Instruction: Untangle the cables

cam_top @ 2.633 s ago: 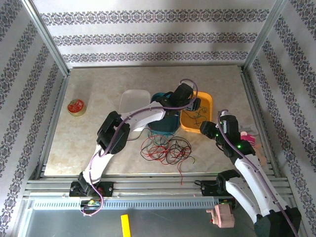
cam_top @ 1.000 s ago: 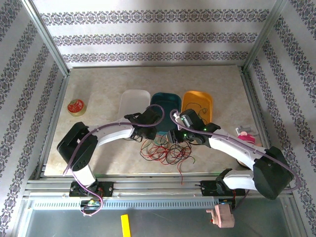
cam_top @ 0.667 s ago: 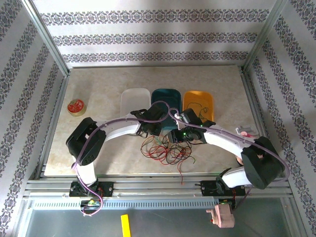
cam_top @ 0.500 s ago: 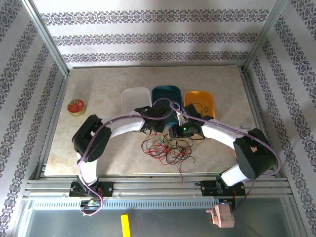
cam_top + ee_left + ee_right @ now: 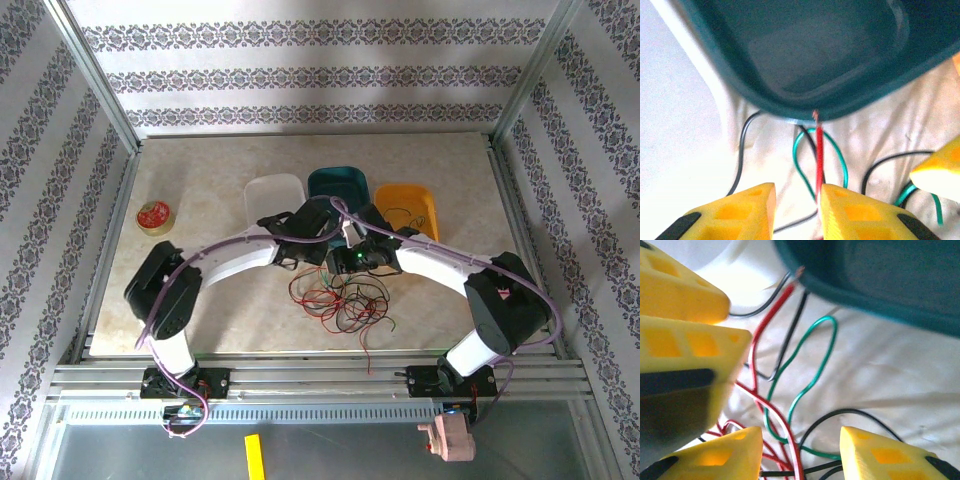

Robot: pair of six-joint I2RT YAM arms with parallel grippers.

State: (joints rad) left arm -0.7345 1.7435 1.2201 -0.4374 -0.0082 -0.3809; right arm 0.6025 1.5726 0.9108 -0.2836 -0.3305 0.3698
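Cables (image 5: 340,300) lie tangled on the table (image 5: 200,290) at the teal tray's (image 5: 320,178) near rim, with bare tabletop to their left. My left gripper (image 5: 797,207) is part open, a red wire (image 5: 819,160) against one finger. My right gripper (image 5: 800,452), close beside it, gapes over a green loop (image 5: 822,319), clamping nothing.

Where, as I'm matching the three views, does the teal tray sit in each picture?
Top external: teal tray upper centre, between white tray and orange tray.
Left wrist: teal tray across the top.
Right wrist: teal tray in the top right.
Shared landmark: red cable, its tip at the tray's near rim in both wrist views, its loops below the tray in the top view.
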